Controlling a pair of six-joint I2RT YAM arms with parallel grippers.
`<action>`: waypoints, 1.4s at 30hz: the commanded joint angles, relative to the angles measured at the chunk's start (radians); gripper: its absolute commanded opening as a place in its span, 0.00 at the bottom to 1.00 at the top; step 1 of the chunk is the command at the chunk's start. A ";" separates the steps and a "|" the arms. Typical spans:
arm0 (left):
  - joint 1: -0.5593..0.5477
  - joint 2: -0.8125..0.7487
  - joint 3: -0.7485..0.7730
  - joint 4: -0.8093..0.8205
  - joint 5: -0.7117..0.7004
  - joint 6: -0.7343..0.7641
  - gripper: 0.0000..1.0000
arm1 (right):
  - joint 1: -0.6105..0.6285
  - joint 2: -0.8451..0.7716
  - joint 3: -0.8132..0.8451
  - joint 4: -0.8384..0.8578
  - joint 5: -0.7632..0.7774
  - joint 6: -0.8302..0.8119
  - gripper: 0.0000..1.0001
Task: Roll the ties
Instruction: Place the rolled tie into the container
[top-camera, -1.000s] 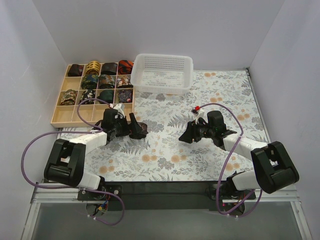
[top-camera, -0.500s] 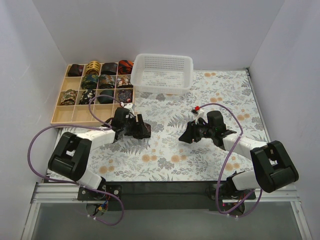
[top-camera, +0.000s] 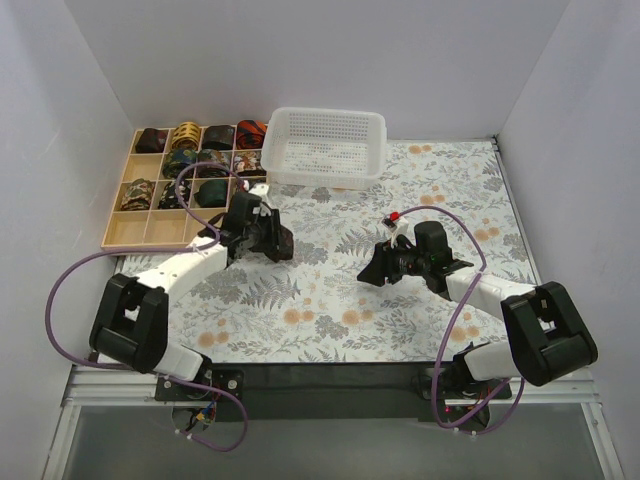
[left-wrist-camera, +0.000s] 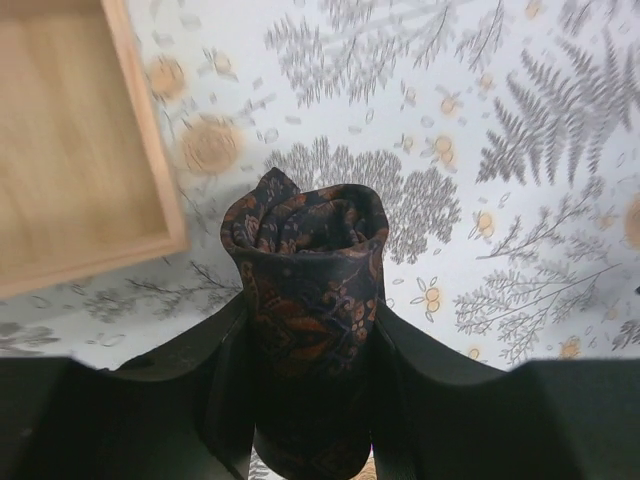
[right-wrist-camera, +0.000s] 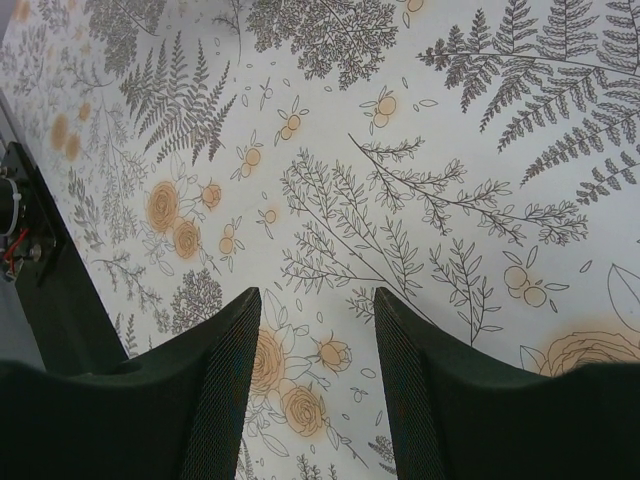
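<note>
A rolled tie (left-wrist-camera: 305, 265), dark with orange-brown paisley print, sits as a tight coil between the fingers of my left gripper (left-wrist-camera: 310, 315), which is shut on it. From above, that gripper (top-camera: 272, 238) holds the coil (top-camera: 284, 244) over the floral mat, just right of the wooden tray (top-camera: 125, 238). Several more rolled ties (top-camera: 200, 165) fill the tray's far compartments. My right gripper (top-camera: 372, 270) is open over the mat at centre right. Between its fingers (right-wrist-camera: 225, 380) only the printed cloth shows.
A white mesh basket (top-camera: 325, 148) stands at the back centre, touching the tray's far right corner. An empty tray compartment (left-wrist-camera: 70, 140) lies just left of the held coil. Purple cables loop from both arms. White walls close three sides.
My left gripper has closed on the rolled tie and carried it away from me, toward the tray's right side. The right arm has not moved.
</note>
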 joint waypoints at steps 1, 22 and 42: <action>0.051 -0.091 0.128 -0.107 -0.045 0.096 0.34 | 0.003 -0.036 0.005 0.029 -0.017 0.006 0.48; 0.291 0.237 0.328 -0.153 0.146 0.287 0.36 | 0.005 -0.088 -0.012 -0.002 0.004 0.000 0.48; 0.302 0.072 0.325 -0.215 -0.009 0.307 0.98 | 0.000 -0.235 0.065 -0.208 0.220 -0.037 0.49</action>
